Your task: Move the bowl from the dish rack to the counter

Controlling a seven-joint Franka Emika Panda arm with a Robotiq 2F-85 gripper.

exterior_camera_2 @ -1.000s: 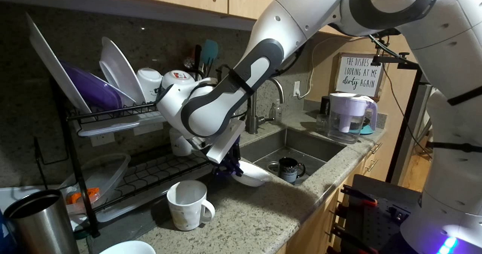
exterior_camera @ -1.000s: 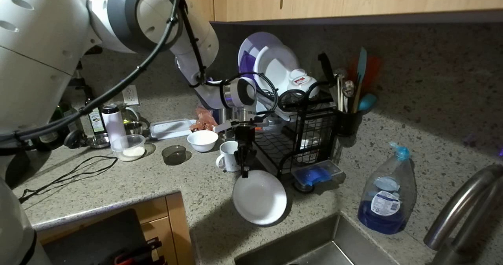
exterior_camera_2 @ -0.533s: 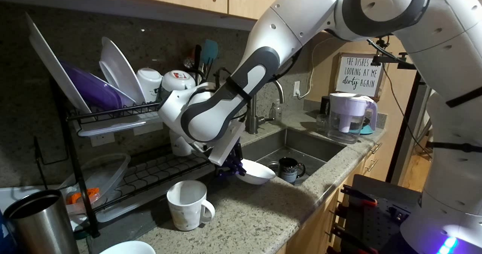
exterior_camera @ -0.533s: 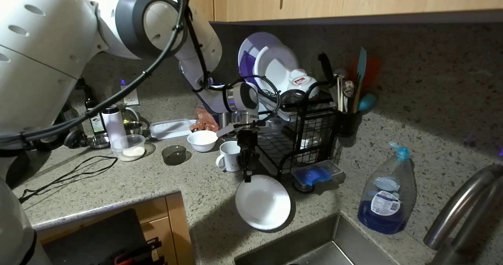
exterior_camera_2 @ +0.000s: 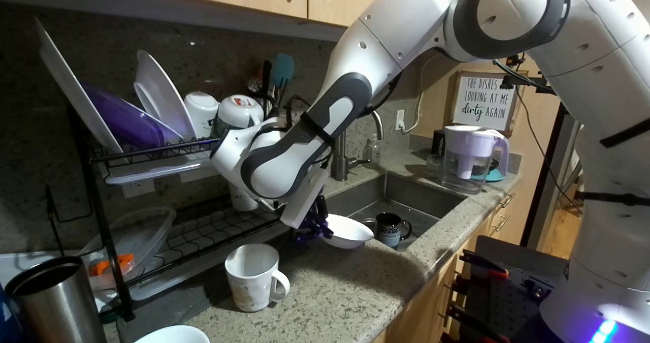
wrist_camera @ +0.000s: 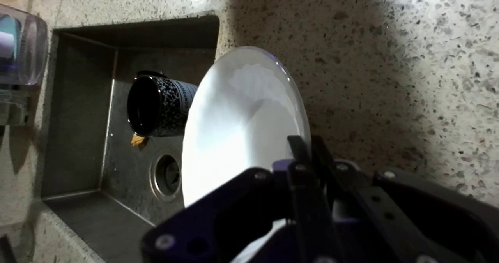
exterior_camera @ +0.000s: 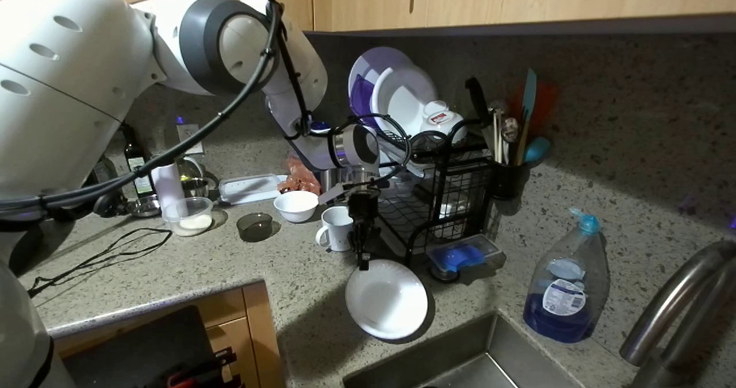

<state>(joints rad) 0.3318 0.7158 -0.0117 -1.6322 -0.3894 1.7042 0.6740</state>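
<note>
The white bowl [exterior_camera: 386, 300] is held over the counter [exterior_camera: 218, 273] between the dish rack and the sink corner. It also shows in an exterior view [exterior_camera_2: 347, 231] and, tilted, in the wrist view [wrist_camera: 237, 115]. My gripper [exterior_camera: 363, 261] is shut on its rim; in the wrist view the two fingertips [wrist_camera: 307, 141] lie on either side of the rim. I cannot tell whether the bowl's underside touches the counter. The black wire dish rack [exterior_camera: 443, 192] stands behind the gripper with plates and cups on its top tier.
The sink [wrist_camera: 78, 119] lies beside the bowl, with a black speckled mug [exterior_camera_2: 390, 228] in it. A white mug [exterior_camera_2: 251, 277] stands close to the gripper. A small white bowl [exterior_camera: 296, 206], a soap bottle [exterior_camera: 566, 290] and the faucet [exterior_camera: 673, 313] are nearby.
The gripper and bowl have moved slightly away from the rack, towards the sink side. The bowl has tilted so more of its inside shows. The gripper has stayed shut on the rim.
</note>
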